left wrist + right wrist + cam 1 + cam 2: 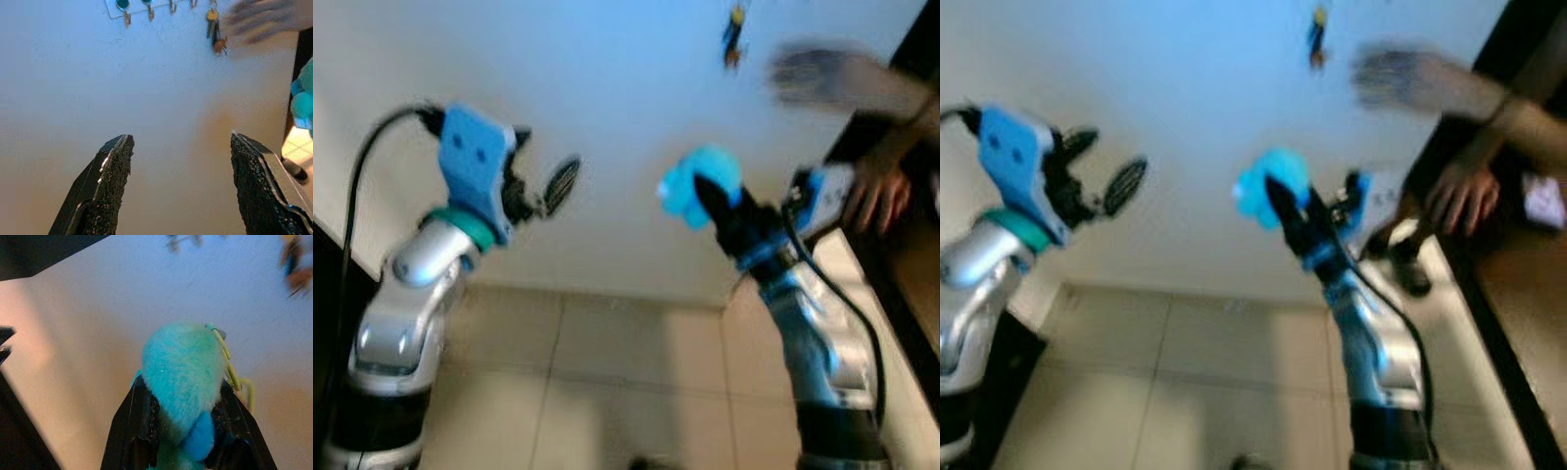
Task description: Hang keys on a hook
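My right gripper (705,196) is raised in front of the white wall and is shut on a fluffy turquoise keychain (183,377); a yellow-green ring (230,372) hangs at the keychain's side. High on the wall is a white hook rack (146,6) with small metal hooks. A bunch of keys (215,32) hangs from one hook, also seen as the keys (733,37) above my right gripper. My left gripper (178,183) is open, held up to the left, pointing at the wall below the rack.
A person's blurred hand (822,76) reaches toward the hanging keys, and the other hand (876,191) rests on a dark wooden edge (911,294) at the right. Beige floor tiles (607,392) lie below the wall.
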Tool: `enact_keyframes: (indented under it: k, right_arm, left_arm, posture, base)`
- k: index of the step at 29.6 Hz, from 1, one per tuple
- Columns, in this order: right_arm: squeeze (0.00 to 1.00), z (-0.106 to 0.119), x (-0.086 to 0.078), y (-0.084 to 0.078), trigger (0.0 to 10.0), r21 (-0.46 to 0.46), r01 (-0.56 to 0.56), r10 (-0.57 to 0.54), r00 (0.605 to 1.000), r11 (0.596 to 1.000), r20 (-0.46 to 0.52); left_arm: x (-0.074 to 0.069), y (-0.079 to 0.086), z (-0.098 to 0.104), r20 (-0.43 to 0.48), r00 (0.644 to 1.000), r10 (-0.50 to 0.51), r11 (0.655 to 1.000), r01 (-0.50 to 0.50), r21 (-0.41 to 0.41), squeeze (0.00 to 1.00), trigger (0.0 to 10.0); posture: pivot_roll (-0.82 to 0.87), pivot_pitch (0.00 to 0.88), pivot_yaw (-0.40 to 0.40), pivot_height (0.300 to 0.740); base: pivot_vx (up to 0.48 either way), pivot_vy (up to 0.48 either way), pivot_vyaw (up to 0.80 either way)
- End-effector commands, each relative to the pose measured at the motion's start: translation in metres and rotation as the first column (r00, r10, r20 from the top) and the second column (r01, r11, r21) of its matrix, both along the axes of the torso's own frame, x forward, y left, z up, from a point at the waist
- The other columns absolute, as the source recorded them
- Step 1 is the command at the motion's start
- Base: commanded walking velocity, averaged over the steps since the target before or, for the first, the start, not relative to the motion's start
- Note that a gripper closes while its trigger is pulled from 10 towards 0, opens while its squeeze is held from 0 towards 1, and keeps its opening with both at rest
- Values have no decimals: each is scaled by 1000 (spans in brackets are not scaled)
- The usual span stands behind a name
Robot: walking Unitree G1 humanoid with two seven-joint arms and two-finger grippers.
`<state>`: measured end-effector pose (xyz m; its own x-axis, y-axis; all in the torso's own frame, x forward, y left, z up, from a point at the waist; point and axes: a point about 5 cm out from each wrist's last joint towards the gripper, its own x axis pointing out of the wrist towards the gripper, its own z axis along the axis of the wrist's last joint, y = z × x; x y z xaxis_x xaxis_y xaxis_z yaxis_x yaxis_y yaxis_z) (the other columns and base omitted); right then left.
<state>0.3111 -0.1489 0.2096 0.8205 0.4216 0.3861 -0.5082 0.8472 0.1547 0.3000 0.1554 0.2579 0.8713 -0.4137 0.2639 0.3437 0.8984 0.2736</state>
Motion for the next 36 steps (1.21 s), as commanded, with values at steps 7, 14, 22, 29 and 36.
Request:
enact_keyframes:
  k: [7, 14, 22, 29, 36]
  right_arm:
    - [0, 0, 0, 7, 10000, -17, -5, 6, 1000, 1000, 16]
    - [0, 6, -2, 11, 10000, -39, -34, 36, 998, 999, 55]
    - [0, 13, -9, 12, 10000, -94, -90, 100, 988, 992, 115]
    - [0, 28, -19, 19, 10000, -129, -193, 214, 960, 973, 182]
    - [0, 29, -36, 28, 10000, -196, -357, 390, 905, 913, 168]
  left_arm:
    - [-1, 0, -3, -13, 1000, -6, 1000, 5, -7, 0, 10000]
    - [-1, -1, -3, -13, 1000, -9, 1000, 9, -10, 0, 10000]
    - [-3, -2, -4, -14, 1000, -16, 1000, 16, -21, 0, 10000]
    - [-14, -9, -4, -6, 992, -128, 991, 128, -27, 0, 10000]
    - [-34, -15, -10, -51, 944, -325, 946, 323, -37, 0, 10000]
  posture:
    - [39, 16, 67, 740]
    - [38, 18, 64, 740]
    - [35, 22, 59, 740]
    - [34, 24, 55, 740]
    - [30, 30, 55, 740]
  base:
    - [464, 0, 0]
    - [464, 0, 0]
    - [462, 0, 0]
    - [276, 0, 0]
    - [0, 0, 0]
